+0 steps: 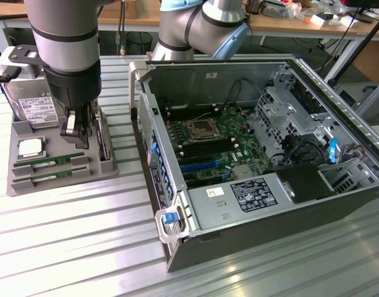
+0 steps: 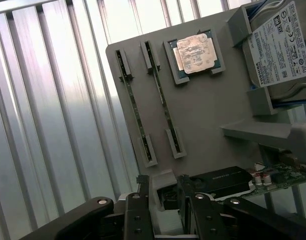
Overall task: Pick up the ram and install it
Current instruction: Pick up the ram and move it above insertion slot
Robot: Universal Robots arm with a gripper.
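Observation:
Two ram sticks stand on edge in slots of the grey tray point(image 1: 16, 185), one ram point(image 1: 50, 162) behind the other ram point(image 1: 50, 174). In the wrist view they are thin green strips, ram point(image 2: 134, 107) and ram point(image 2: 165, 107). My gripper point(image 1: 78, 140) hangs over the tray above the sticks' right-hand ends in the exterior view, touching neither. Its jaws stand open with nothing held, and the dark fingers point(image 2: 138, 212) straddle a grey tray block in the wrist view, gripper point(image 2: 165, 212).
The tray also holds a silver processor chip point(image 1: 29, 147), a hard drive point(image 1: 34, 111) and an upright black card point(image 2: 222, 179). An open computer case point(image 1: 177, 244) with its motherboard point(image 1: 214, 142) lies to the exterior view's right on the ribbed metal table point(image 1: 72, 247).

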